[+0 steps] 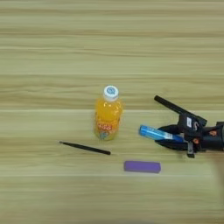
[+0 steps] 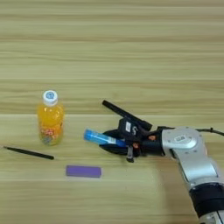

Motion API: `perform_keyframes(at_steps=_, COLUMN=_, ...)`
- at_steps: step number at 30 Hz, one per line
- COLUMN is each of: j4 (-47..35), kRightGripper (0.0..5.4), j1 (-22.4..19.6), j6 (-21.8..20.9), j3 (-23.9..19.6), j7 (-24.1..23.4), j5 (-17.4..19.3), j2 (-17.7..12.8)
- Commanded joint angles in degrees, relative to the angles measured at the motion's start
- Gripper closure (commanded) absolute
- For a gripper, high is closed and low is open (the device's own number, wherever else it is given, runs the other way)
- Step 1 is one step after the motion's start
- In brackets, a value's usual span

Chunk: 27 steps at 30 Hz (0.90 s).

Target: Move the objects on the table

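Step in hand, as I'm reading it: grasp on the blue tube (image 2: 103, 138). The right gripper (image 2: 113, 141) is coming in from the right w/ the silver forearm (image 2: 192, 162) behind it, and the tube is lying between its two black fingers (image 2: 114, 149), one on the far side, one on the near side. The fingers are looking closed down to about the tube's width and seem to be pinching its right half; the tube's left end is sticking out free toward the bottle. Can't tell if it's lifted off the tabletop (image 2: 112, 52) or resting on it.

A thick black bar (image 2: 124, 114) is showing diagonally along the gripper's upper side; unclear whether it's part of the gripper, touching it or just very near.

Other task items: the orange-drink bottle (image 1: 107, 114) is standing upright near centre, white cap on. The purple bar (image 1: 141, 166) is lying flat nearer the camera, apart from the rest. A thin black stick (image 1: 85, 148) is lying left of the bar, below the bottle.

Next move, my guess: lift the tube straight up, then carry it somewhere clear of the bottle. No goal spot is given.
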Motion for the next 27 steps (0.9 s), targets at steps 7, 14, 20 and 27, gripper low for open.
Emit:
perform_keyframes(at_steps=7, j4=-1.8, kRightGripper=3.99, j1=-4.3, j6=-0.1, j3=-1.2, j7=-2.2, j5=1.4, j2=-1.2)
perform_keyframes(at_steps=14, j4=-3.5, kRightGripper=3.99, j1=-6.7, j6=1.2, j3=-1.7, j7=-2.5, j5=3.4, j2=0.8)
perform_keyframes(at_steps=20, j4=-3.8, kRightGripper=3.99, j1=-9.6, j6=1.8, j3=-1.4, j7=-3.4, j5=4.1, j2=2.7)
perform_keyframes(at_steps=27, j4=1.1, kRightGripper=3.99, j1=-13.0, j6=0.7, j3=0.1, j7=-6.3, j5=1.4, j2=4.9)
